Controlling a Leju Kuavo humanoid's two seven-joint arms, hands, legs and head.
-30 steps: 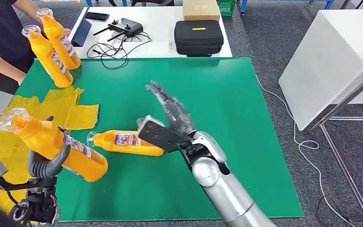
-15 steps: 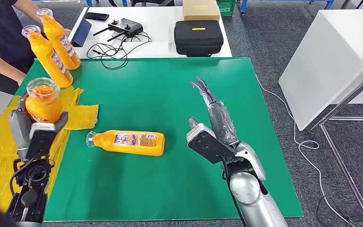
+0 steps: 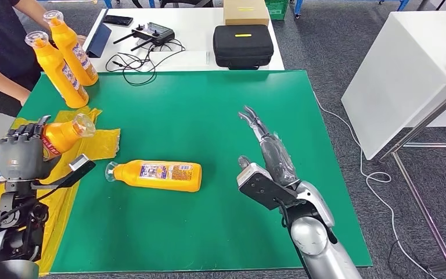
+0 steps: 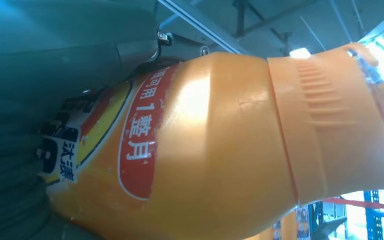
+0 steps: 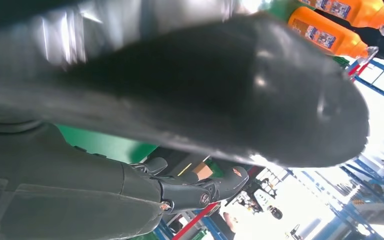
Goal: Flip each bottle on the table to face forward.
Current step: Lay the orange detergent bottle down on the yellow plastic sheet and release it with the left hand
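Green table (image 3: 209, 104) fills mid-scene, yellow sheet (image 3: 101, 142) over its left edge. R arm (image 3: 316, 244) reaches in from below; right hand (image 3: 267, 154) flat, fingers stretched apart fwd, holding nothing, above the mat. Left hand (image 3: 17, 154) wrapped tight on held bottle (image 3: 58, 136) over the yellow sheet: long axis tilted, clear cap up and to the right; wrist view has its orange shoulder and red label close up. Lying bottle (image 3: 158, 175) flat on mat, btwn the hands, axis left-right, cap toward left hand, label up; apart from both. Two standing bottles (image 3: 64, 61) at far-left corner, leaning, caps up, next to a person's arm (image 3: 0, 75).
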